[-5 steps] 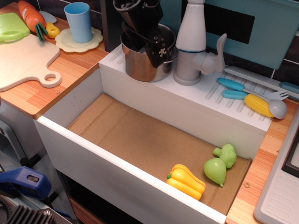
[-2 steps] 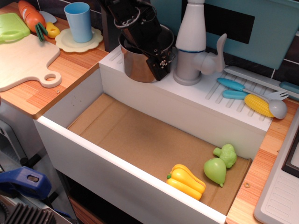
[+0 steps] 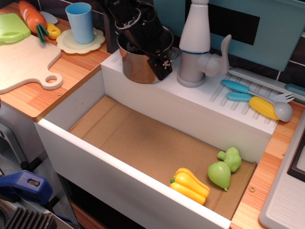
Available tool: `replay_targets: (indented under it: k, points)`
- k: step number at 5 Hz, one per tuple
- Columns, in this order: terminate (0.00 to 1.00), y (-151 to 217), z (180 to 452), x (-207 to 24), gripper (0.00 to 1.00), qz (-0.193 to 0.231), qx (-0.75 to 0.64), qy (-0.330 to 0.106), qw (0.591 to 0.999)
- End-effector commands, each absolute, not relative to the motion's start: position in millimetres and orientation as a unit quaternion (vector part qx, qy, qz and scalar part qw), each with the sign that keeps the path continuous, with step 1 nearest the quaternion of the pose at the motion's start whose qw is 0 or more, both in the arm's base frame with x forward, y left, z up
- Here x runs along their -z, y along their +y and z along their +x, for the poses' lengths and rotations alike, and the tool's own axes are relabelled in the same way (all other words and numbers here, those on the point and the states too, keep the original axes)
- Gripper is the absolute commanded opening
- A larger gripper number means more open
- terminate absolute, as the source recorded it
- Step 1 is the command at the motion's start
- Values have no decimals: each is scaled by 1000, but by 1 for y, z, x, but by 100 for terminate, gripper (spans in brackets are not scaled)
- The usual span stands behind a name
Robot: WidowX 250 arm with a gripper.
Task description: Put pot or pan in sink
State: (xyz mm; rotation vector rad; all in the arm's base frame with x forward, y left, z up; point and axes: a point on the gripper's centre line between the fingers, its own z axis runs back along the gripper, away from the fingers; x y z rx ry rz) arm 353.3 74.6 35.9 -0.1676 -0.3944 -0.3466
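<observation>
Observation.image: end effector moved pot slightly left vs. earlier.

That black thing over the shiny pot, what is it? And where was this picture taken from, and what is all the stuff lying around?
The black thing is a robot arm's tool, its grabbing part. It reaches into the steel pot, which sits on the white ledge beside the toy faucet. The tool seems to pinch the pot's rim, but I cannot tell for sure. One camera looks down from above the front of a play kitchen. Below is the sink, holding a yellow pepper, a green pear and broccoli. On the left are a cutting board and a blue cup; on the right, toy corn.
</observation>
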Motion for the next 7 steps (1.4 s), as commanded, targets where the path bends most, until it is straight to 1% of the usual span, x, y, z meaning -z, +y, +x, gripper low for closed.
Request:
replay_targets:
  k: [1,2,3,4,5,6,7]
  points:
    - [0,79,356,-57,0,-47,166,-189,967]
    - [0,68,342,-69,0,-36,130,-174,975]
    - [0,66,322,-74,0,-32,90,-156,983]
    - [0,61,306,-81,0,-12,49,-134,990]
    - [0,58,293,-68,0,3,-5,-116,993]
    - [0,53,287,-50,0,15,-38,-116,992]
    - [0,52,288,-29,0,14,-42,-132,990]
